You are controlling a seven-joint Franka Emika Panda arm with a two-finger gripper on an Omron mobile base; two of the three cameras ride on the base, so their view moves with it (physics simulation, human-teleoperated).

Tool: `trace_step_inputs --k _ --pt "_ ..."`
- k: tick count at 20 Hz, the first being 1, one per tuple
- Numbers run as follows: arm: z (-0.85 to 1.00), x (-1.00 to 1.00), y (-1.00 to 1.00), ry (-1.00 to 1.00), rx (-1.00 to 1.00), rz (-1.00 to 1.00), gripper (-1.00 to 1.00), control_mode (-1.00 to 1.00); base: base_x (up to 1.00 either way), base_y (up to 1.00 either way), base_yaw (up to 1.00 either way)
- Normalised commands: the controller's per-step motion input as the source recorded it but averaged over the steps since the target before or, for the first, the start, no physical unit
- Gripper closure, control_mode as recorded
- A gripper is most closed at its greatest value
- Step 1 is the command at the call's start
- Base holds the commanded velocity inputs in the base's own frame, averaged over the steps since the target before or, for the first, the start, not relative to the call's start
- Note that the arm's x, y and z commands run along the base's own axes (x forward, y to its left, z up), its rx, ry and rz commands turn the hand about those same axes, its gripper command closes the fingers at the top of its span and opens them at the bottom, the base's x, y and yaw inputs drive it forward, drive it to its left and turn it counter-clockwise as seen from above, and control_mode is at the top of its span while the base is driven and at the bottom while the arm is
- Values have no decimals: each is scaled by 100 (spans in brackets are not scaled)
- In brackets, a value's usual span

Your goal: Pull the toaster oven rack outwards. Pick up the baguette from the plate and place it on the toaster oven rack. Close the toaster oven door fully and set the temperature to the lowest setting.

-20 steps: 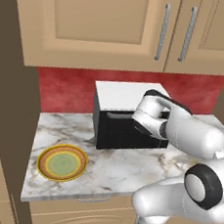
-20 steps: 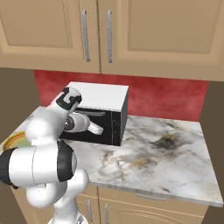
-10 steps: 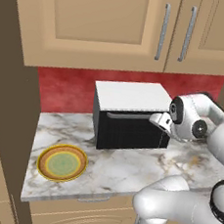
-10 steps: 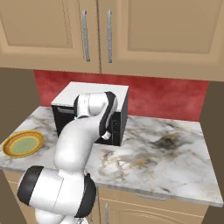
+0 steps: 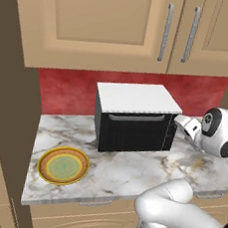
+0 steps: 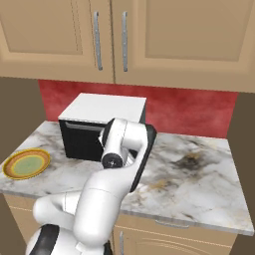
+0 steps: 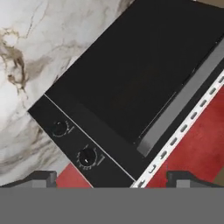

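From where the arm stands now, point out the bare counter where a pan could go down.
Widest free patch: the marble counter right of the toaster oven, running to the red back wall and the front edge. Also bare: the strip in front of the toaster oven door. Tighter at the left end, where the plate sits, and beside the oven, where the arm reaches in.

Left base view: behind-left, looking down at toaster oven (image 5: 134, 119).
Right base view: behind-right, same oven.
Hand view: close on its front.

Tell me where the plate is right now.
The plate sits on the marble counter near its front left edge in the left base view, left of the closed toaster oven.
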Motion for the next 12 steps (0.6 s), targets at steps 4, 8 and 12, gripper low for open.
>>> trace_step_inputs --k 4,8,12 --pt "71 -24 -57 43 15 -3 -100 -100 0 0 0" --pt "60 -37 -73 46 16 0 -100 -100 0 0 0" --pt "40 -44 -93 47 18 0 -100 -100 0 0 0"
